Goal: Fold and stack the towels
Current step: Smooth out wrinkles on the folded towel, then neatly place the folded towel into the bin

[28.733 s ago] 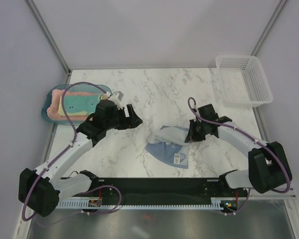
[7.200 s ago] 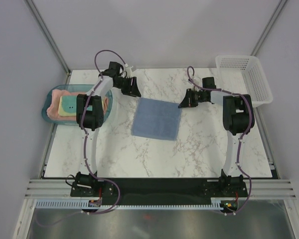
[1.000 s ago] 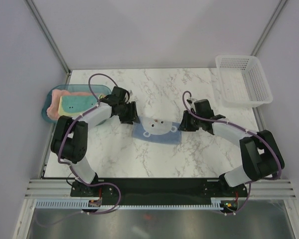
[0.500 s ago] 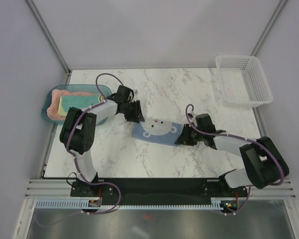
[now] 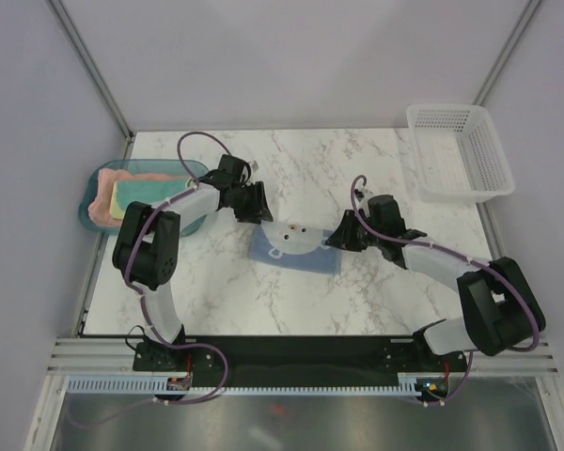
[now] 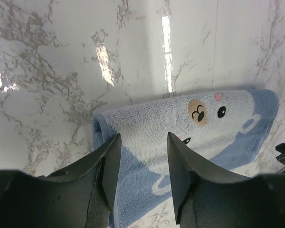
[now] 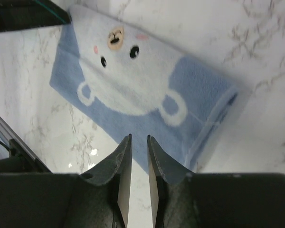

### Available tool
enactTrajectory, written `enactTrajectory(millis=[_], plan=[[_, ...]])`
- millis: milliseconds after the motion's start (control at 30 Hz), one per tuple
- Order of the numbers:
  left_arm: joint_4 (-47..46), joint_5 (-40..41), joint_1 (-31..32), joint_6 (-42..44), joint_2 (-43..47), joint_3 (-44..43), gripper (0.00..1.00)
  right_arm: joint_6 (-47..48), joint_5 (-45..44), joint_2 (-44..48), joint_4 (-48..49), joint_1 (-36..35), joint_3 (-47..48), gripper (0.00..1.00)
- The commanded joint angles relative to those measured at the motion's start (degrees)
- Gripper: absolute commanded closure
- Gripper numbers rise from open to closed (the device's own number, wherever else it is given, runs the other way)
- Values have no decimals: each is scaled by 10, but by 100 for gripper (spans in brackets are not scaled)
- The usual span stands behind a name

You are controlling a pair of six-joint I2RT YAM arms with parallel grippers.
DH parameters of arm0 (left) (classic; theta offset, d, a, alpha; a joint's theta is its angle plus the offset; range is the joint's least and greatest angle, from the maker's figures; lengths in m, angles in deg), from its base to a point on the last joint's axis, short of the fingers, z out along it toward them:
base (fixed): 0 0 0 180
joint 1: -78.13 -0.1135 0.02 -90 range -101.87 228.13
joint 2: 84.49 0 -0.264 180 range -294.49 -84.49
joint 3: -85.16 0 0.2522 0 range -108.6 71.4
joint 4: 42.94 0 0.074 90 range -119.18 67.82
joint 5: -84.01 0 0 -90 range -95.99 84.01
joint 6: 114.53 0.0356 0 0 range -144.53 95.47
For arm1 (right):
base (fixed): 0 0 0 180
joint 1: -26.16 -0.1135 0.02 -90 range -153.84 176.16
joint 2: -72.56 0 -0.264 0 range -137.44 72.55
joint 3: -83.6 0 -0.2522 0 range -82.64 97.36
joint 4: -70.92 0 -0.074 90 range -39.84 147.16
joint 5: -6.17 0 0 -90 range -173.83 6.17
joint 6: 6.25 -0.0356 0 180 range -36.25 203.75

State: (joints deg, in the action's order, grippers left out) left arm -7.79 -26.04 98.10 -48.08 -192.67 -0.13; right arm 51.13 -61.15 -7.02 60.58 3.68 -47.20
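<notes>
A light blue towel with a pale bear-face print lies folded into a narrow strip mid-table. My left gripper hovers over its left end, open, with only towel showing between the fingers. My right gripper is at its right end, jaws a narrow gap apart above the towel's near edge, holding nothing. A salmon-pink towel and a mint-green towel lie stacked in the tray.
The translucent teal tray sits at the left table edge. A white mesh basket stands at the back right corner. Frame posts rise at both back corners. The left arm's black end shows beyond the towel.
The left gripper has drifted right and back from the towel's left edge. The right gripper dipped toward the front, then came back to the right end. The towel stays folded.
</notes>
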Motion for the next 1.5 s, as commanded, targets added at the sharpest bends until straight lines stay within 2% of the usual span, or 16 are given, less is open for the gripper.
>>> enactTrajectory(millis=[0,233,367,467,633,733,833,967,1067,1300,1467], plan=[[1,-19,-2,15,3,-27,49,-2,-28,-52,50,5,56,73],[1,15,-2,12,-22,-8,49,7,-46,-172,129,40,57,73],[0,47,-4,12,-24,6,48,23,-48,-193,136,61,37,73],[0,52,-4,11,-23,6,47,36,-38,-177,156,74,16,72],[5,19,-3,7,7,-6,45,72,35,-159,138,74,56,68],[23,-11,-4,19,57,-12,38,84,39,-133,76,74,95,67],[66,-8,-4,49,94,-13,32,85,54,-97,21,74,118,63],[76,-1,-4,71,124,30,28,86,77,-58,-32,74,114,61],[71,-5,-4,72,126,67,25,81,86,-18,-33,74,101,59],[31,-23,-5,62,77,95,25,84,106,38,-59,74,107,56],[1,-55,-4,44,45,106,31,84,108,72,-68,74,107,50]])
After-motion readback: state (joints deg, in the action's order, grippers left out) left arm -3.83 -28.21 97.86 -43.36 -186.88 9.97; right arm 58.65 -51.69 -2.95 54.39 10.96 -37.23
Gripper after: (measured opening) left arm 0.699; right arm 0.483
